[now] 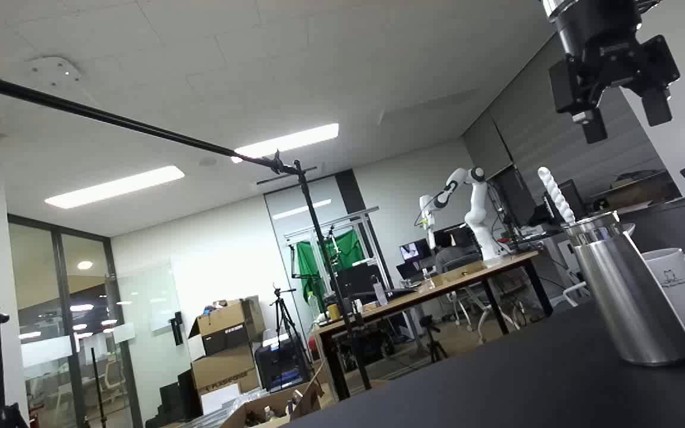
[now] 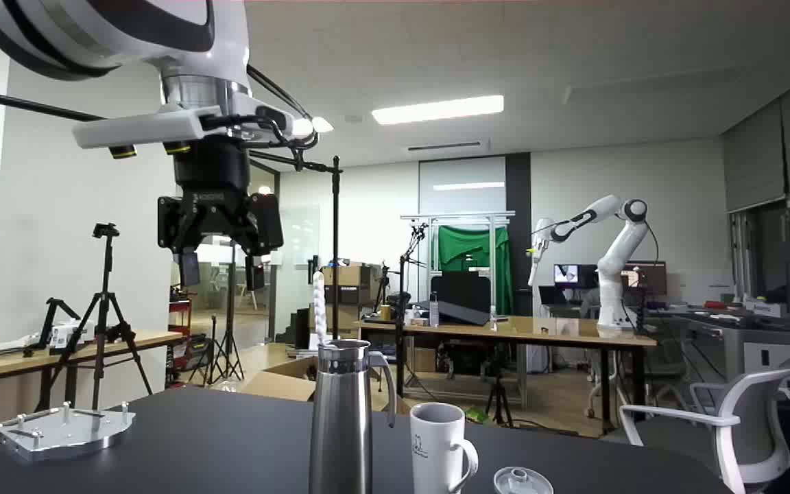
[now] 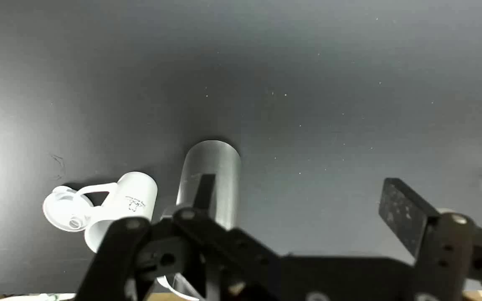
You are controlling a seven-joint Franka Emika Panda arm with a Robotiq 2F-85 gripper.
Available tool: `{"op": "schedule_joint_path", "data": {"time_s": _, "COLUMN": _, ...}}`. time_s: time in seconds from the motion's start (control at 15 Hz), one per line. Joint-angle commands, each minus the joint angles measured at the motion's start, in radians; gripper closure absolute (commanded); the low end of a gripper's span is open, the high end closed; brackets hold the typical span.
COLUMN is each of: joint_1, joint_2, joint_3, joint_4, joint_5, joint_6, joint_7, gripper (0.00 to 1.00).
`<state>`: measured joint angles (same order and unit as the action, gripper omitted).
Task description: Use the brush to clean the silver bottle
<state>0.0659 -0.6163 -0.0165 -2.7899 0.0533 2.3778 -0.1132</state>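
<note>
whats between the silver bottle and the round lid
The white mug stands between the silver bottle and the round lid, in an exterior view and the wrist view.

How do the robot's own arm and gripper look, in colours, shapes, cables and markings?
In an exterior view, the arm is white and rounded, with dark trim and a silver collar. Below that is a white, bar-shaped housing; black cables loop beside it. The gripper is black and angular, its two linked jaws ending in flat blocks. Its pale lettering is too small to read.
</note>
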Motion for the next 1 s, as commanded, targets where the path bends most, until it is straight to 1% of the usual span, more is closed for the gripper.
{"op": "schedule_joint_path", "data": {"time_s": 0.0, "joint_1": 0.001, "joint_2": 0.000, "joint_3": -0.001, "joint_4": 0.002, "joint_5": -0.001, "joint_6": -0.003, "joint_7": 0.001, "gripper": 0.00}}
{"op": "schedule_joint_path", "data": {"time_s": 0.67, "joint_1": 0.001, "joint_2": 0.000, "joint_3": -0.001, "joint_4": 0.002, "joint_5": -0.001, "joint_6": -0.003, "joint_7": 0.001, "gripper": 0.00}}
{"op": "schedule_joint_path", "data": {"time_s": 0.8, "joint_1": -0.001, "joint_2": 0.088, "joint_3": 0.003, "joint_4": 0.056, "joint_5": -0.018, "joint_6": -0.005, "joint_7": -0.005, "gripper": 0.00}}
{"op": "schedule_joint_path", "data": {"time_s": 0.93, "joint_1": -0.006, "joint_2": 0.212, "joint_3": 0.012, "joint_4": 0.134, "joint_5": -0.025, "joint_6": -0.012, "joint_7": 0.010, "gripper": 0.00}}
